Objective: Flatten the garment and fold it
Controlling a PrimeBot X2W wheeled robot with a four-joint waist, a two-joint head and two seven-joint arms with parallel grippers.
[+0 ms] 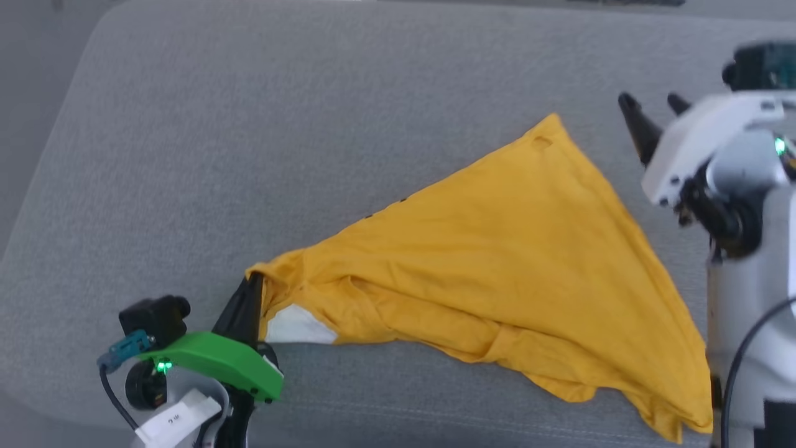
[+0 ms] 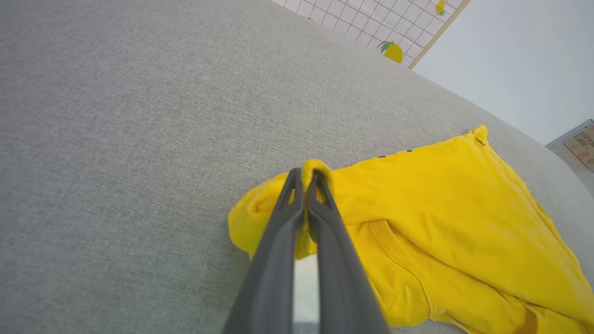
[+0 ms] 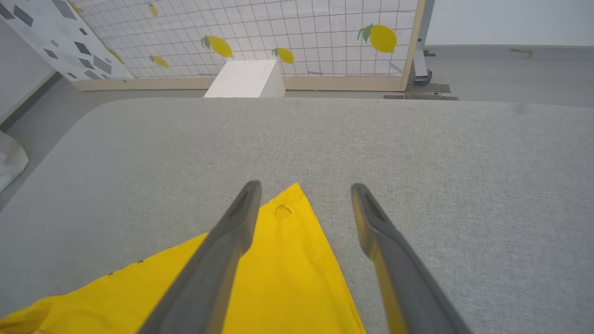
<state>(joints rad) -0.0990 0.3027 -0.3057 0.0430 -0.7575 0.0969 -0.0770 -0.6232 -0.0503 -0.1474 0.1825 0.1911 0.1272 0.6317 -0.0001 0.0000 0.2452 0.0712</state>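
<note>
The garment (image 1: 497,267), a mustard-yellow T-shirt, lies stretched in a rough triangle across the grey cushion (image 1: 311,124). Its far corner (image 3: 283,211) has a small hole and rests flat on the cushion. A white patch (image 1: 298,326) peeks out at its near-left end. My left gripper (image 1: 254,283) is shut on that left end, with a fold of yellow cloth (image 2: 312,169) pinched between the fingertips. My right gripper (image 1: 653,102) is open and raised to the right of the far corner. Its fingers (image 3: 232,232) are in the air beside that corner and hold nothing.
The grey cushion (image 3: 417,139) extends well beyond the shirt to the left and back. Behind it stand a grid-patterned panel with lemon prints (image 3: 301,37) and a white wedge-shaped block (image 3: 246,79). A cardboard box (image 2: 580,144) sits at the far right.
</note>
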